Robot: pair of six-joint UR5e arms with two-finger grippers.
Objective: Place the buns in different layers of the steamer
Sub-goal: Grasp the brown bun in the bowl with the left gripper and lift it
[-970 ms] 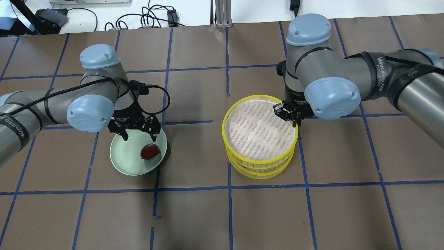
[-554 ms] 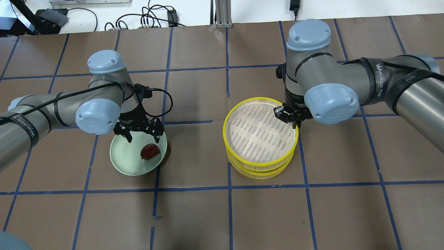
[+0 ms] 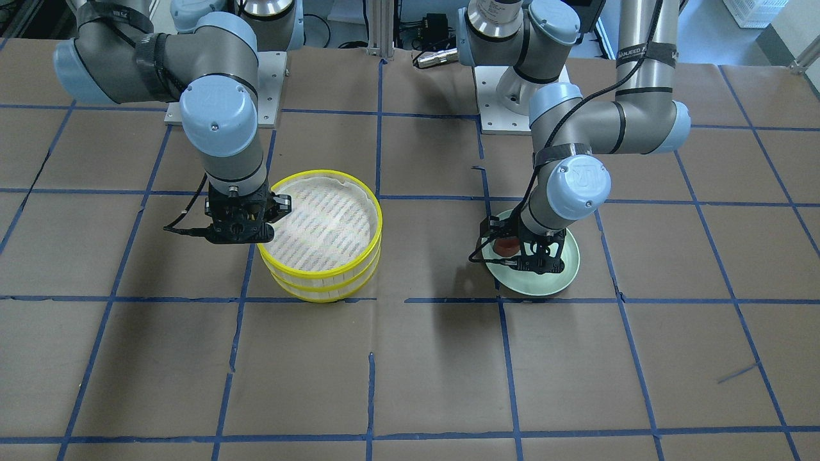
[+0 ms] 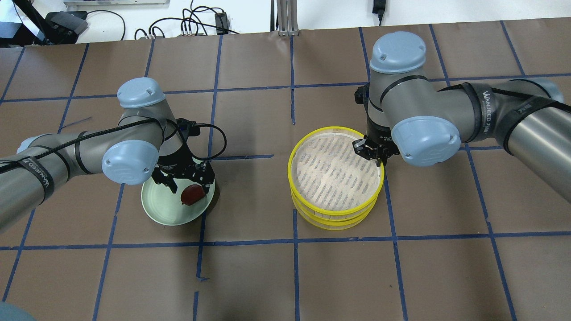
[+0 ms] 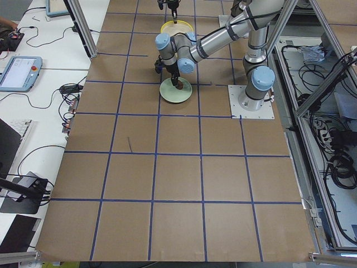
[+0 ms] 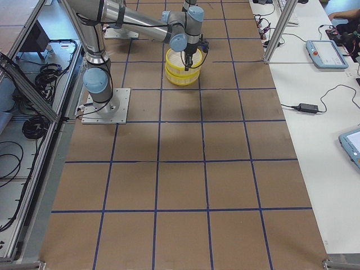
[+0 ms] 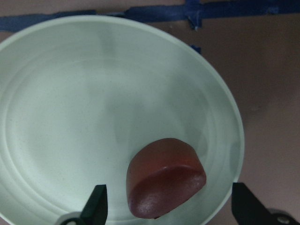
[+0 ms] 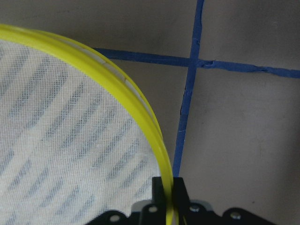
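Since the earlier overhead frames the left arm has come down a little further over the plate, and the left gripper (image 4: 187, 187) now hangs above it with its fingers spread wide on either side of the reddish-brown bun (image 4: 192, 195), not yet touching it. The wrist view shows why: one fingertip stands off each flank of the bun, with a clear gap on both sides, which is the stance for a straight squeeze across its rounded body. The bun lies near the edge of the pale green plate (image 4: 163, 207), on the side towards the steamer.

Across the table (image 4: 250, 276), the right gripper (image 8: 169, 190) has barely shifted. It is pinching the yellow rim of the upper tray (image 4: 290, 167), one finger inside the wall and one outside. The tray sits on the lower tray (image 3: 320, 292), and its white slatted floor shows bare. That grip looks meant for lifting or steadying the layer while the other arm brings a bun over.

No white bun shows in any view; whether it lies in the covered lower tray cannot be told. The likely next move is closing on the glossy bun, which may slip
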